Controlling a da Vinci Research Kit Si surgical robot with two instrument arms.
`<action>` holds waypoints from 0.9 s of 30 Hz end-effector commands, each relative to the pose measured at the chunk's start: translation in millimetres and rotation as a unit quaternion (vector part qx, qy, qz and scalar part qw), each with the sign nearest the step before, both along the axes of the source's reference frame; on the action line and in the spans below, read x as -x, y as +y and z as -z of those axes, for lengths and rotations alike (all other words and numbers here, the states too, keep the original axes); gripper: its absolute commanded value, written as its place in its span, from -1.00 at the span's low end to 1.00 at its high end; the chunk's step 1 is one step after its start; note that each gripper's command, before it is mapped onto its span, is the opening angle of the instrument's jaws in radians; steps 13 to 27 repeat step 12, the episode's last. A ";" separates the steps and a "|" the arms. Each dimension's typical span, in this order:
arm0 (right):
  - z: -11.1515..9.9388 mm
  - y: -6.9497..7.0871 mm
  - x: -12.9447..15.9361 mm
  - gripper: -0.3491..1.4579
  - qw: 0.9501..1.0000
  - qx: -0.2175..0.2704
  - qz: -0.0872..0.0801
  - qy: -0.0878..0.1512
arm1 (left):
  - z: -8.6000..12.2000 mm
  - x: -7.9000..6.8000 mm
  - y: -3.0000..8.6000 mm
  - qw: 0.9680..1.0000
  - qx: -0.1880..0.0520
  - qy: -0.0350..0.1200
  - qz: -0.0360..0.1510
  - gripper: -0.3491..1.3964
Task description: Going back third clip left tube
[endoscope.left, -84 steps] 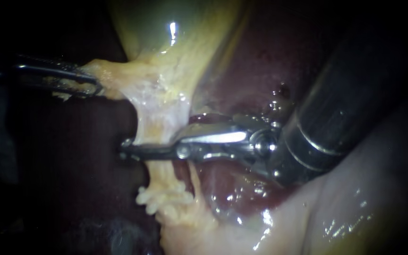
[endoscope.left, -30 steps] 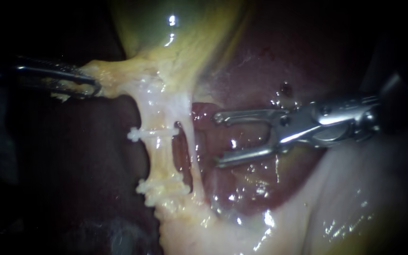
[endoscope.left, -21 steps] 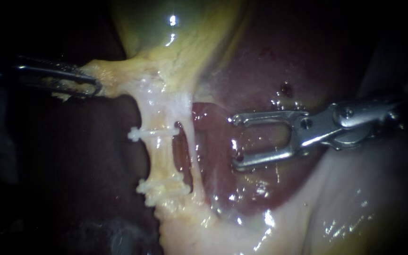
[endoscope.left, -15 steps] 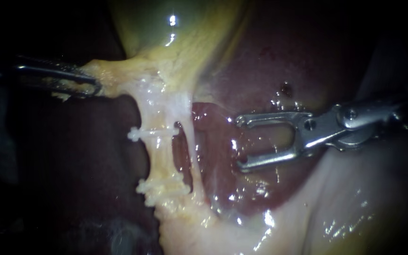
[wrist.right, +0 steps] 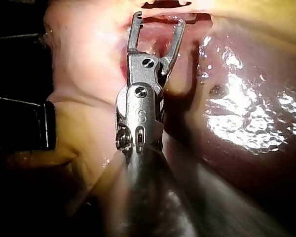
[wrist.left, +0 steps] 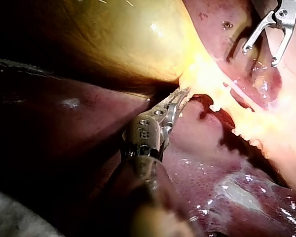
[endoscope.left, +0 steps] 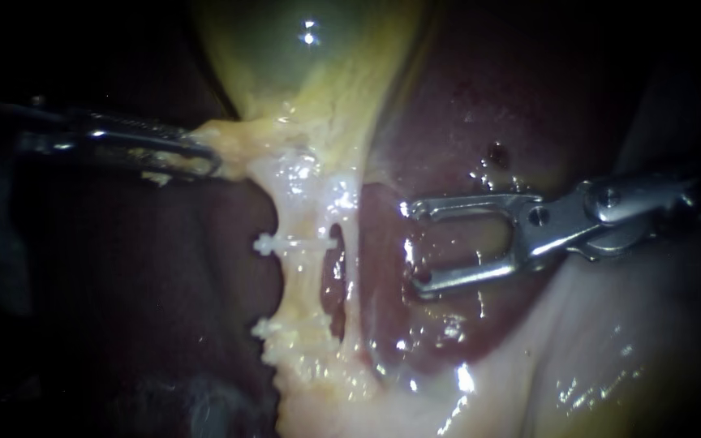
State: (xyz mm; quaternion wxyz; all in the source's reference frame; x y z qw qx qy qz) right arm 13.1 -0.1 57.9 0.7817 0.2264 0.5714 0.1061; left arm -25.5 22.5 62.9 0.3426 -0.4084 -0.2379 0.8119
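My left instrument comes in from the left, its jaws shut on the pale yellow tissue at the neck of the gallbladder. Below that the left tube runs down with a white clip across it. More white clips sit lower on it. My right instrument stands to the right of the tubes, jaws open and empty, over the liver. The right wrist view shows the same open jaws. In the left wrist view my left instrument grips the yellow tissue beside the gallbladder.
A thinner pale strand, the right tube, runs beside the left tube with a dark red gap between them. Dark red liver lies behind and to the right. Pale wet tissue fills the lower right.
My right instrument has let go of the left tube and drawn back to the right with jaws open, leaving a white clip. Lately my left instrument carried the held tissue and tubes rightward.
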 end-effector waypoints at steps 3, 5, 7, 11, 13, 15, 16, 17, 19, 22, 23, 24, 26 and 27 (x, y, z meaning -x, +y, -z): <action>0.0 0.0 0.0 -0.06 1.000 0.000 0.000 0.000 | -0.2 0.4 -0.2 1.000 0.000 0.000 -0.001 -1.00; 0.0 0.0 0.0 -0.06 1.000 0.000 0.000 0.000 | -0.2 0.5 -0.2 1.000 0.000 0.000 -0.001 -1.00; 0.0 0.0 0.0 -0.06 1.000 0.000 0.000 0.000 | -0.1 0.5 -0.2 1.000 0.000 0.000 -0.001 -1.00; 0.0 0.0 0.0 -0.06 1.000 0.000 0.000 0.000 | -0.1 0.4 -0.2 1.000 0.000 0.000 -0.001 -1.00; 0.0 0.0 0.0 -0.06 1.000 0.000 0.000 0.000 | -0.1 0.4 -0.2 1.000 0.000 0.000 -0.001 -1.00; 0.0 0.0 0.0 -0.06 1.000 0.000 0.000 0.000 | -0.1 0.4 -0.2 1.000 0.000 0.000 -0.001 -1.00; 0.0 0.0 0.0 -0.06 1.000 0.000 0.000 0.000 | -0.1 0.4 -0.2 1.000 0.000 0.000 -0.001 -1.00; 0.0 0.0 0.0 -0.06 1.000 0.000 0.000 0.000 | -0.1 0.4 -0.2 1.000 0.000 0.000 -0.001 -1.00; 0.0 0.0 0.0 -0.06 1.000 0.000 0.000 0.000 | -0.1 0.4 -0.2 1.000 0.000 0.000 -0.001 -1.00; 0.0 0.0 0.0 -0.06 1.000 0.000 0.000 0.000 | -0.1 0.4 -0.2 1.000 0.000 0.000 -0.001 -1.00; 0.0 0.0 0.0 -0.06 1.000 0.000 0.000 0.000 | -0.1 0.4 -0.2 1.000 0.000 0.000 -0.001 -1.00; 0.0 0.0 0.0 -0.06 1.000 0.000 0.000 0.000 | -0.1 0.4 -0.2 1.000 0.000 0.000 -0.001 -1.00; 0.0 0.0 0.0 -0.06 1.000 0.000 0.000 0.000 | -0.1 0.4 -0.2 1.000 0.000 0.000 -0.001 -1.00; 0.0 0.0 0.0 -0.06 1.000 0.000 0.000 0.000 | -0.1 0.4 -0.2 1.000 0.000 0.000 -0.001 -1.00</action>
